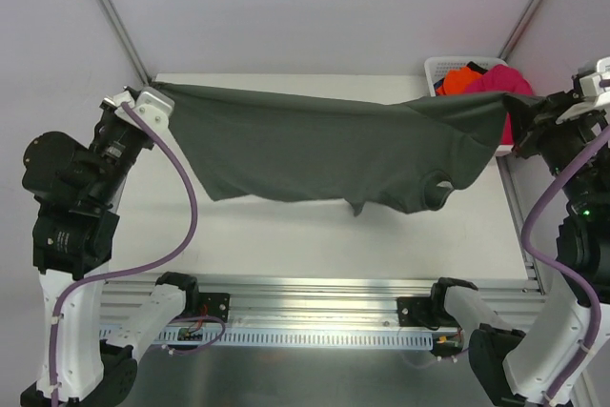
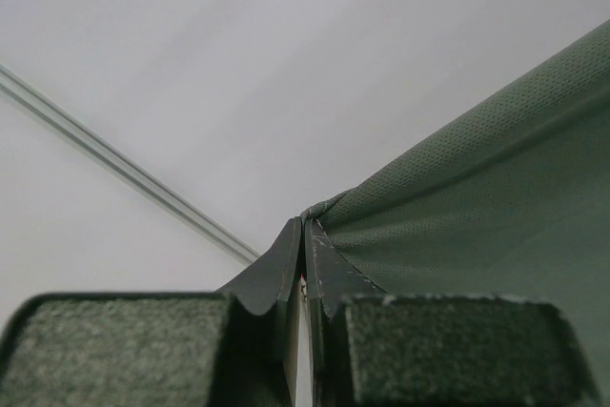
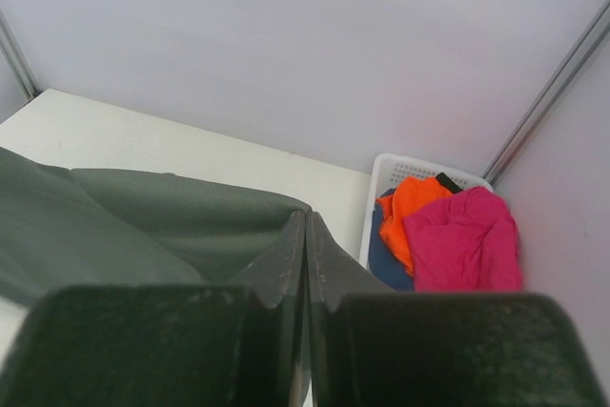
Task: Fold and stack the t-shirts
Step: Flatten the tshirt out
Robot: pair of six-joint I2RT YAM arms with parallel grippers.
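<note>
The large dark grey-green t-shirt [image 1: 324, 145] hangs stretched in the air above the table between both arms, its neck opening low at the right. My left gripper [image 1: 154, 95] is shut on its left corner; the pinched cloth shows in the left wrist view [image 2: 448, 207]. My right gripper [image 1: 534, 107] is shut on its right corner, seen in the right wrist view [image 3: 172, 226]. The magenta-pink t-shirt [image 3: 467, 235], the orange t-shirt [image 3: 415, 207] and the blue t-shirt [image 3: 386, 259] lie crumpled in the basket.
A white lattice basket [image 1: 448, 66] stands at the table's far right corner, just behind my right gripper. The white table top [image 1: 286, 235] lies under the hanging shirt. An aluminium rail [image 1: 315, 293] runs along the near edge. Frame poles rise at both back corners.
</note>
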